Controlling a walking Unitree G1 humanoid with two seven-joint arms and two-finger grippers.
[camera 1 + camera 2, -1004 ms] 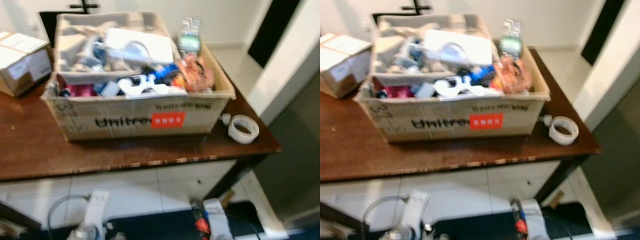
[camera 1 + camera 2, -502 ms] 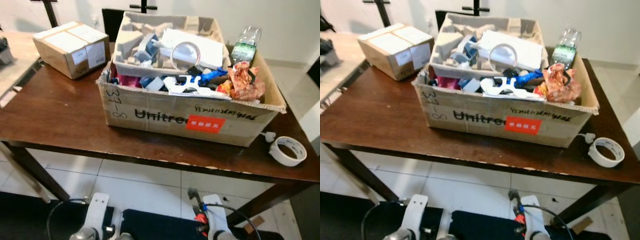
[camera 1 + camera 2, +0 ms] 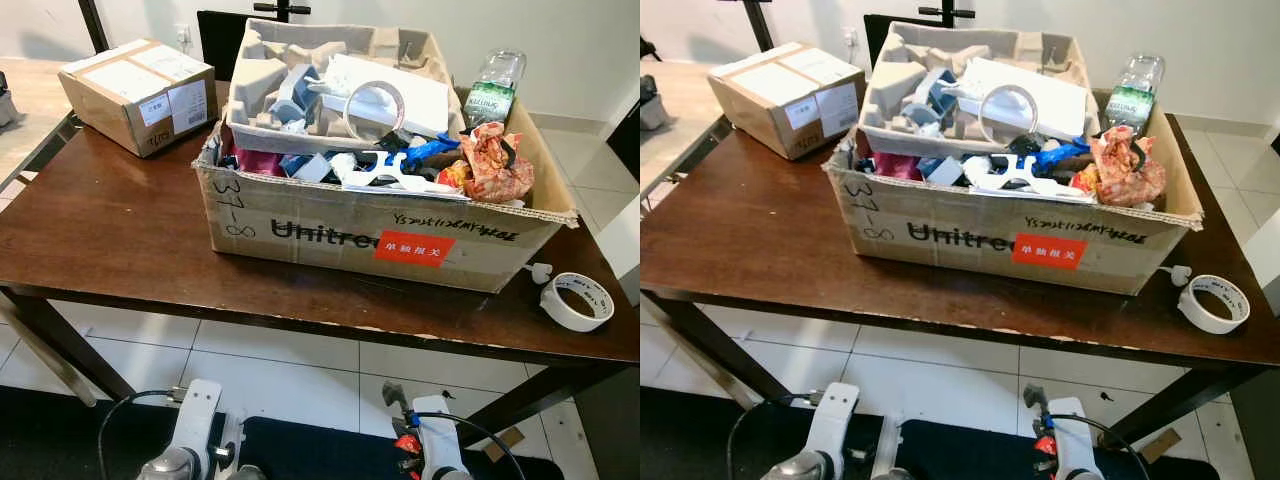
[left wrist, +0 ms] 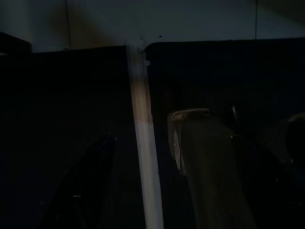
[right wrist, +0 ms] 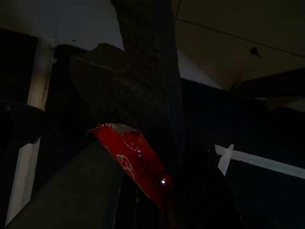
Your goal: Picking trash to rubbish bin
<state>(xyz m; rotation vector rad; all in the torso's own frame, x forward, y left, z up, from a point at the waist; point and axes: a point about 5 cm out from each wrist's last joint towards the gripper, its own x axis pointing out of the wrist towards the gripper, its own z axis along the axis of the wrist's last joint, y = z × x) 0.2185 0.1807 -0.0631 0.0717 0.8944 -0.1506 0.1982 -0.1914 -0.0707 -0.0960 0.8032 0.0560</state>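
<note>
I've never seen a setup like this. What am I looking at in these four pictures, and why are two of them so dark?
The two bright pictures come from a camera pair on a walking robot's head, looking down at a brown table. On it stands a big cardboard box heaped with scraps, among them a crumpled orange wrapper and a bottle at its far right corner. A small sealed box sits to the left and a tape roll to the right. The silver shapes at the bottom are the robot's arms, hanging low.

The dark pictures come from cameras on its wrists, in the shade under the table. The right wrist view shows a red wrapper against the right gripper's fingers, seemingly held.
</note>
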